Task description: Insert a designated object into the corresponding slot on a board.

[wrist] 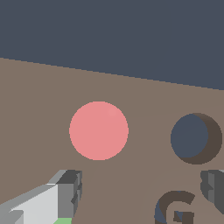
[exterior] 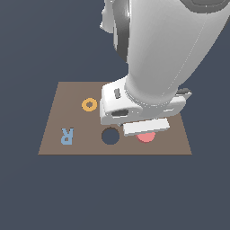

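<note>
Item: brown rectangular board (exterior: pixel 58 96), flat on a dark slate-blue surface (exterior: pixel 27 193). Contents: one pink-red round disc (wrist: pixel 99 130), lying flat on the board face, whole in the wrist view and only partly visible in the exterior view, where the arm's hand covered its upper part; one dark navy round hole (wrist: pixel 192 138), cut through the board, empty, roughly disc-sized, sited beside the disc and apart from it, on the exterior view's left of the disc; one dark G-shaped cutout (wrist: pixel 175 209), near the round hole, seen in the wrist view only; one orange ring (exterior: pixel 89 104), toward the far side of the board in the exterior view; one light-blue letter R (exterior: pixel 67 135), near the board's edge on the exterior view's left; a sliver of green (wrist: pixel 63 221) at the wrist picture's edge, identity not determinable. Apparatus: white Panda arm (exterior: pixel 161 49), hand lowered over the board's half on the exterior view's right, beside the disc, not yet over it. Claw (wrist: pixel 140 192): open wide, one grey finger (wrist: pixel 68 192) near the disc and the other finger (wrist: pixel 214 186) just beside the round hole, both clear of the disc; nothing held. Disc not in the hole.
</note>
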{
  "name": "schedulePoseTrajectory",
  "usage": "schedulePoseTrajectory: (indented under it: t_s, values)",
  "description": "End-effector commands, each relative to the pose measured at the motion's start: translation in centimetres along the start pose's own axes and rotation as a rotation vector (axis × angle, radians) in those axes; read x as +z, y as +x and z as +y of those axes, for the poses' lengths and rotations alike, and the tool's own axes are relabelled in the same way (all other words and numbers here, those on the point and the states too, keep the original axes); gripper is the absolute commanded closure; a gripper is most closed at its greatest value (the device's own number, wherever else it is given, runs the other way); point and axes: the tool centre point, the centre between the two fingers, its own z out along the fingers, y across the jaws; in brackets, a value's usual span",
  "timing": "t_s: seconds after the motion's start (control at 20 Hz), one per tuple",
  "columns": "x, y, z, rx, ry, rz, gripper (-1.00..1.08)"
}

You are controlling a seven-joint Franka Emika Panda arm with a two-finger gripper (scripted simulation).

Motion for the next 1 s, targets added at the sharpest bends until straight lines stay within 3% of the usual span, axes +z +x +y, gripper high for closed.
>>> schedulePoseTrajectory:
  t_s: [0.0, 0.4, 0.95]
  values:
    - [1.2, 0.9, -1.0, -0.026, -0.001, 0.001, -0.92]
    - [3.4, 2.5, -3.0, -0.073, -0.003, 0.0, -0.92]
    - [4.7, 2.7, -3.3, -0.08, -0.003, -0.001, -0.92]
